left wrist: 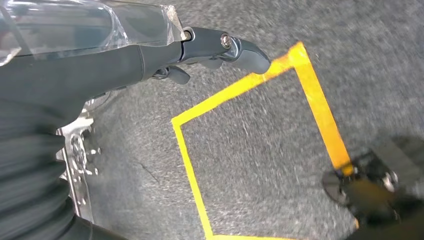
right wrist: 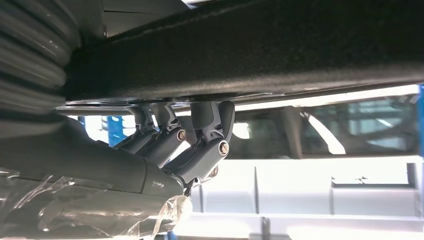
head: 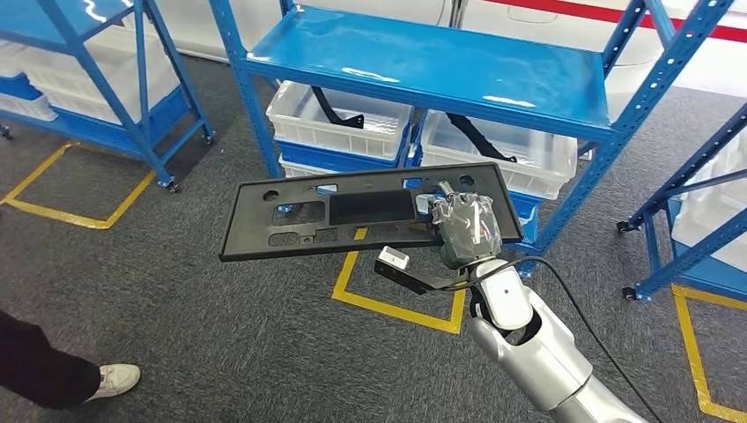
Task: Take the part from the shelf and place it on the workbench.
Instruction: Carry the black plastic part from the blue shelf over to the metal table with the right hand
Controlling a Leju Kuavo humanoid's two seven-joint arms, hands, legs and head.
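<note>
One flat black part (head: 361, 211), many cutouts.

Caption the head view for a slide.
Right hand holds a flat black plastic panel level before the blue shelf.

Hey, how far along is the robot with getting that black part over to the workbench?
Done: the black part is off the blue shelf, whose top level lies bare. In hand: the right hand grips the part's right end, holding it roughly level above the floor in front of the shelf; the left hand hangs over the floor, holding nothing. Left: carrying it to the workbench and setting it down.
</note>
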